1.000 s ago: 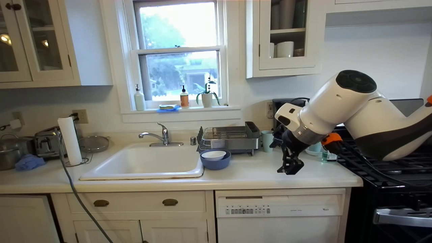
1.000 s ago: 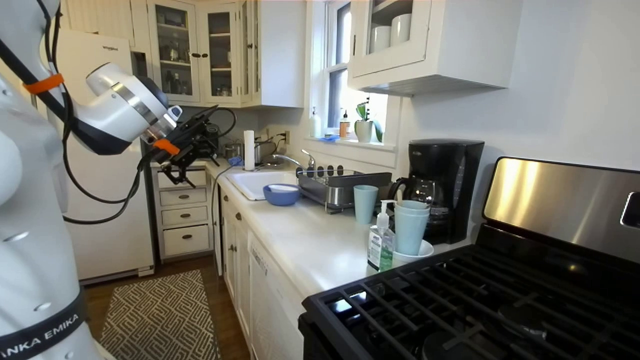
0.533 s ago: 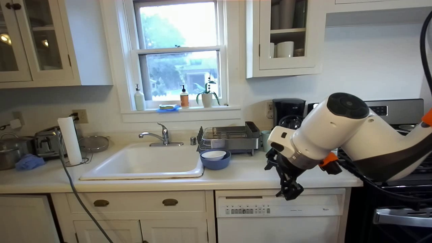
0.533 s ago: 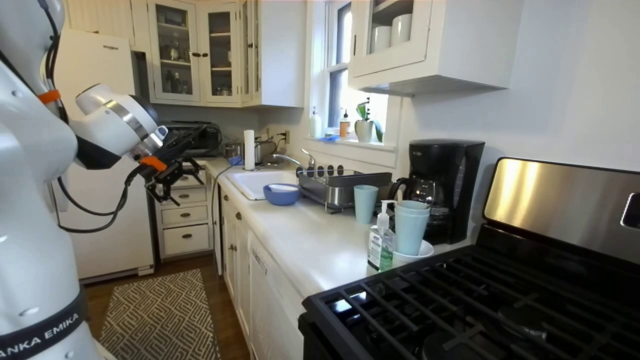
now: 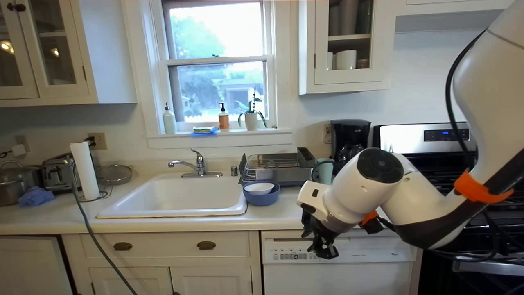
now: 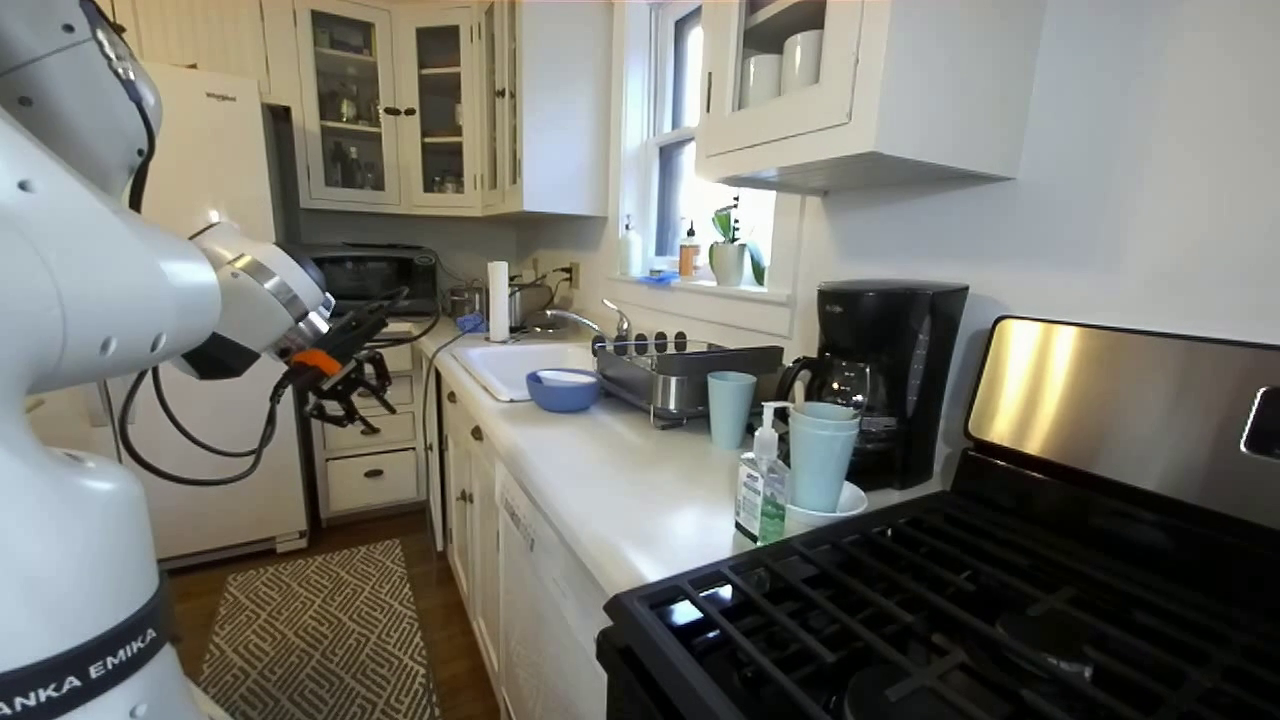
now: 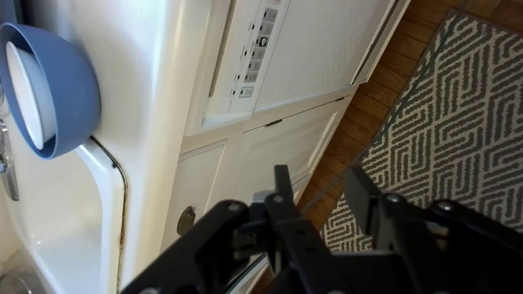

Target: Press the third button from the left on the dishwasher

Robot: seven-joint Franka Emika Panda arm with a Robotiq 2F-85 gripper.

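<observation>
White dishwasher (image 5: 348, 275) with a row of mostly grey buttons (image 7: 258, 53)

Bright overall. Daylight from the window (image 5: 219, 61) behind the back edge of the counter (image 5: 184, 225); upper pane (image 5: 237, 30) mostly blown out. In an exterior view, grey shade under the cabinet (image 5: 77, 53) over the counter's left end, warm light spots in its glass (image 5: 53, 69). Stove (image 6: 930, 610) glints white by the counter's front corner, gold glare on its panel (image 6: 1130, 420). Wrist view: glare along the counter's front edge, jaws dark and blurred, buttons (image 7: 258, 53) too soft to read.
</observation>
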